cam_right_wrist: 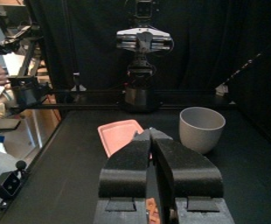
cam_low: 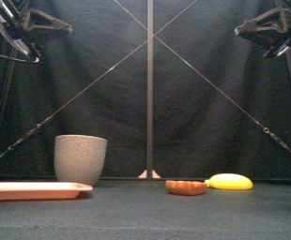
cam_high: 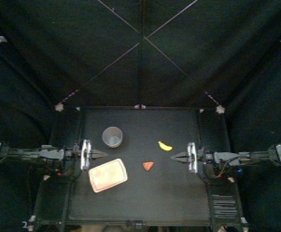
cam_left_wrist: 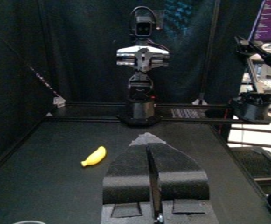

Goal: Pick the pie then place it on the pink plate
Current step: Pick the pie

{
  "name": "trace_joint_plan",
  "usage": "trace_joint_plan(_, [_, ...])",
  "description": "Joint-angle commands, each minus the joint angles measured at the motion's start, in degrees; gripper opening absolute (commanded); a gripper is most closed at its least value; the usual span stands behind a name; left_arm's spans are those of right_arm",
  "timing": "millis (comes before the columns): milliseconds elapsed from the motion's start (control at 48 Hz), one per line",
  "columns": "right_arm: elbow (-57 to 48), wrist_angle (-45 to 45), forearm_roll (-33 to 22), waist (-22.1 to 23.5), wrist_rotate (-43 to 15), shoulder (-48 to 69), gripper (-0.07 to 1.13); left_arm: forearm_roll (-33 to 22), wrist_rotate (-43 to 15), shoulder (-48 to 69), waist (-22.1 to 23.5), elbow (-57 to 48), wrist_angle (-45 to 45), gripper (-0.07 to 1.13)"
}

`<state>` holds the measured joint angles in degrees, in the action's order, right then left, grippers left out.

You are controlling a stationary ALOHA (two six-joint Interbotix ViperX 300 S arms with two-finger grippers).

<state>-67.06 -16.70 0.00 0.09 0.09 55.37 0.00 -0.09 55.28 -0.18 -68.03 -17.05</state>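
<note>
Top view shows the pie point(cam_high: 150, 166), a small red wedge, lying on the bare black table point(cam_high: 155, 195) near its middle, just right of the pink plate point(cam_high: 107, 175) and apart from it. A yellow banana point(cam_high: 165, 145) lies behind the pie, and a grey cup point(cam_high: 112, 136) stands behind the plate. The pie sits between the two grippers, nearer the right gripper point(cam_high: 183, 157) and touching neither — the left gripper point(cam_high: 79, 157) is beyond the plate. Both are at the table's sides, raised above it — each wrist view shows its jaws pressed together, holding nothing.
</note>
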Motion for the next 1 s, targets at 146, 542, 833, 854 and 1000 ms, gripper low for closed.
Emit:
trace_joint_plan(146, [3.6,-0.4,-0.4,3.3,-0.4,-6.5,0.00,-0.2,-0.1,-0.7,-0.5,1.5,-0.4,0.01])
trace_joint_plan(542, [11.2,-1.2,0.2,8.0,-0.7,-23.0,0.28,-0.2,0.0,-1.1,-0.6,1.6,-0.7,0.01])
trace_joint_plan(833, [13.7,-4.2,9.2,9.3,-1.5,-30.8,1.03,0.0,-0.3,-1.1,-1.1,1.4,-0.7,0.01])
trace_joint_plan(854, [13.8,-4.3,9.9,9.3,-1.4,-31.4,1.07,0.0,-0.3,-1.1,-1.2,1.3,-0.7,0.01])
trace_joint_plan(1000, [14.8,-4.3,12.2,9.1,-1.3,-35.3,1.06,0.1,-0.3,-1.1,-2.2,1.2,-0.7,0.01])
